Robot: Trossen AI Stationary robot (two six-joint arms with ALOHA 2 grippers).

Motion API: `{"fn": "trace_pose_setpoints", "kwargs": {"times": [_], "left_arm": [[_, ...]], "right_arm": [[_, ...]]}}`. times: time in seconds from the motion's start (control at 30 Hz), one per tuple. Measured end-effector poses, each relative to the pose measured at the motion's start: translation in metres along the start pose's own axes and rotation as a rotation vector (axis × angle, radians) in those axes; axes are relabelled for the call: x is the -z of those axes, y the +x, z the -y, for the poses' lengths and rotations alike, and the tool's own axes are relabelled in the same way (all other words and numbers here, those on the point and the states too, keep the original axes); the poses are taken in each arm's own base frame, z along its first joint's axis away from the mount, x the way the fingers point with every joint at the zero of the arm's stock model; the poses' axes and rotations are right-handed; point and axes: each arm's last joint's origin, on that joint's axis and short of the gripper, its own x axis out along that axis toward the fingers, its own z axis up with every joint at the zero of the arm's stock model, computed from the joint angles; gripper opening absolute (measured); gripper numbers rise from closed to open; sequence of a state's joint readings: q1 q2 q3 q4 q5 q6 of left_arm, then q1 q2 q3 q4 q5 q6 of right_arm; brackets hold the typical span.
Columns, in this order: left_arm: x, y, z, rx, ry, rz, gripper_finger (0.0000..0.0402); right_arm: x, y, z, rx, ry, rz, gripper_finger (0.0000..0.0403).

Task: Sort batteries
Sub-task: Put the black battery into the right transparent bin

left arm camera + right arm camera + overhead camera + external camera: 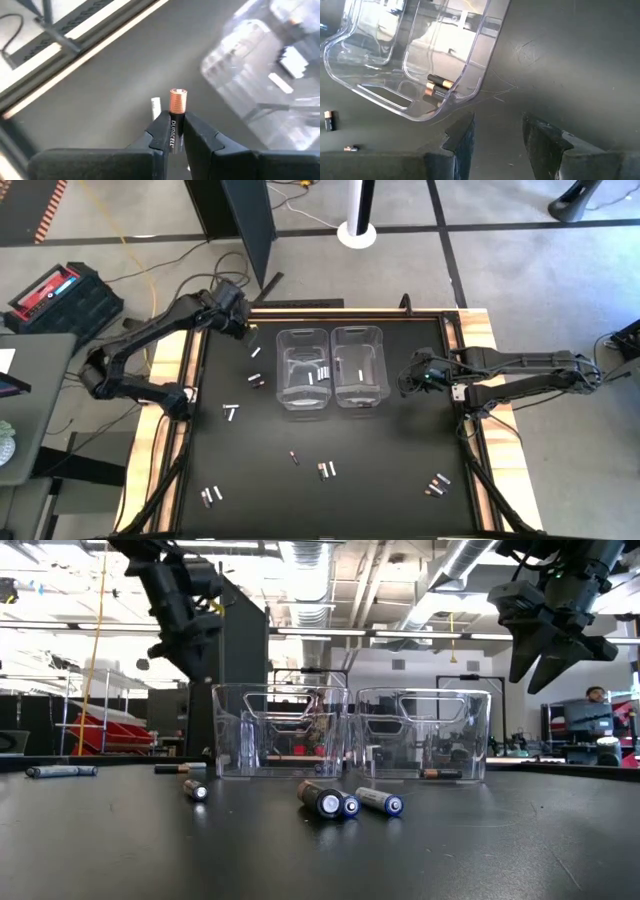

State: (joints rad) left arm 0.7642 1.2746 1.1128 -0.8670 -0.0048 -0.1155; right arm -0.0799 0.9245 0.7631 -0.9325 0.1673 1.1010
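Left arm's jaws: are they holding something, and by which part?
Yes: a black cylindrical battery with a copper-coloured end, pinched around its black body; the copper end sticks out beyond the jaws.

High view looks straight down; low view sits level; both share 2 clear bins [330, 367], perhaps blurred.

Arms: two. Grippers: two, left gripper [176, 131], right gripper [497, 131].

Bins: two, clear, left bin [301, 366], right bin [358, 364].

Cell in left gripper: one, dark with copper end [176, 106].

Cells in left bin: about four pale, exact count unclear. Cells in right bin: two dark [436, 86], one pale.

Loose cells on table [240, 470], high view: roughly fourteen, mostly in pairs; too small for exact count.
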Motion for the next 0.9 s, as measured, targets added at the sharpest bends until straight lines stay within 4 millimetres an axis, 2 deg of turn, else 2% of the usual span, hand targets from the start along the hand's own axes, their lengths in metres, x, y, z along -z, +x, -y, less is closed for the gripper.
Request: {"fn": "trace_pose_setpoints", "kwargs": {"times": [0.17, 0.4, 0.73, 0.9], "left_arm": [[-0.019, -0.007, 0.034, 0.073, 0.045, 0.052, 0.0038], [-0.065, -0.002, 0.089, 0.160, 0.147, 0.118, 0.0038], [-0.125, 0.037, 0.173, 0.243, 0.309, 0.175, 0.0038], [-0.140, 0.069, 0.210, 0.276, 0.347, 0.191, 0.0038]], "right_arm": [[0.000, 0.000, 0.000, 0.000, -0.034, 0.000, 0.0179], [0.000, 0.000, 0.000, 0.000, -0.040, 0.000, 0.0179], [0.000, 0.000, 0.000, 0.000, -0.040, -0.001, 0.0179], [0.000, 0.000, 0.000, 0.000, -0.040, -0.001, 0.0179]]}}
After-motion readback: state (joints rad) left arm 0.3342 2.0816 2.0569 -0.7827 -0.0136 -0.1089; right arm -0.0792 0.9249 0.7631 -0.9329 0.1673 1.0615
